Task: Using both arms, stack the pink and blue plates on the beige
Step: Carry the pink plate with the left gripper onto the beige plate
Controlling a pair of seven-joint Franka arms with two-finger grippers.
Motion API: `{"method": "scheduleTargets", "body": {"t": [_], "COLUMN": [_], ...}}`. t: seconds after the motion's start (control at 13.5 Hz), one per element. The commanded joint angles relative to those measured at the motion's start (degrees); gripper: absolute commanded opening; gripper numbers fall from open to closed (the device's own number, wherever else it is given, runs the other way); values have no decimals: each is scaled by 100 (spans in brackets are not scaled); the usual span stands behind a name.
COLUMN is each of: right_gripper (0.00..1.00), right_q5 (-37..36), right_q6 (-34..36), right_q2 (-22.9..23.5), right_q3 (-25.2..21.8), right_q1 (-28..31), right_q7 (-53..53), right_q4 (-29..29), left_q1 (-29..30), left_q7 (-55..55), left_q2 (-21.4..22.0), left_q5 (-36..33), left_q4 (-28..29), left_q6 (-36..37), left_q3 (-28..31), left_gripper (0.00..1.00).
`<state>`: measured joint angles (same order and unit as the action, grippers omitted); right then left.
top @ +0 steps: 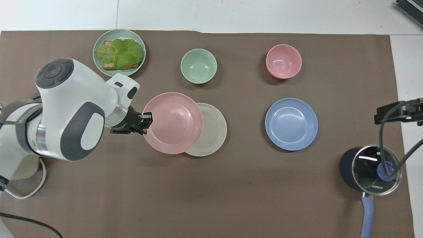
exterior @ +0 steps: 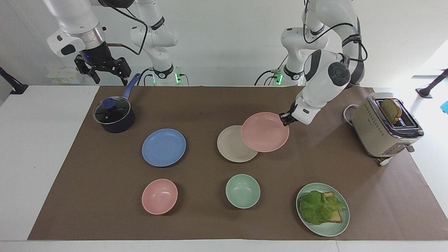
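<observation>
My left gripper [exterior: 284, 118] [top: 145, 119] is shut on the rim of the pink plate [exterior: 265, 132] [top: 173, 122] and carries it in the air, level, partly over the beige plate [exterior: 232, 145] [top: 211, 130]. The beige plate lies on the brown mat at mid-table. The blue plate [exterior: 163, 147] [top: 291, 124] rests flat toward the right arm's end. My right gripper [exterior: 103, 68] hangs open, high over the table edge beside the pot handle, and waits.
A dark pot [exterior: 113, 115] with a glass lid stands by the right arm. A toaster [exterior: 385, 126] sits at the left arm's end. Farther from the robots lie a pink bowl [exterior: 159, 196], a mint bowl [exterior: 242, 191] and a mint plate of lettuce and toast [exterior: 322, 209].
</observation>
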<state>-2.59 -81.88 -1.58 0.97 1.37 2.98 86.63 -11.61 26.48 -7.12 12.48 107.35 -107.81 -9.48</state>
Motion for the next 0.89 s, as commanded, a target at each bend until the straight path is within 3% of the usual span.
{"method": "scheduleTargets", "body": {"t": [0.0, 0.3, 0.52, 0.59, 0.67, 0.74, 0.82], "right_gripper": [100, 100, 100, 100, 100, 100, 100], "right_q5": [136, 136, 136, 136, 136, 136, 136], "right_q6": [-109, -109, -109, -109, -109, -109, -109], "right_q2": [-123, -123, -123, -123, -123, -123, -123], "right_q3": [18, 9, 9, 9, 0, -26, -26], "right_q1": [101, 101, 101, 101, 101, 101, 101], "right_q7": [-158, -158, -158, -158, -158, -166, -166], "right_q4": [153, 153, 162, 162, 162, 162, 162], "left_q1": [-350, -763, -861, -861, -878, -878, -878], "left_q7": [190, 278, 305, 296, 279, 261, 296], "left_q2": [-26, -342, -317, -325, -325, -325, -325], "left_q5": [176, 220, 220, 220, 220, 220, 220], "left_q4": [347, 602, 761, 752, 744, 744, 726], "left_q6": [-730, -1399, -1656, -1656, -1656, -1656, -1647], "left_q3": [96, 104, 104, 104, 104, 104, 113], "left_gripper": [0, 0, 0, 18, 63, 100, 100]}}
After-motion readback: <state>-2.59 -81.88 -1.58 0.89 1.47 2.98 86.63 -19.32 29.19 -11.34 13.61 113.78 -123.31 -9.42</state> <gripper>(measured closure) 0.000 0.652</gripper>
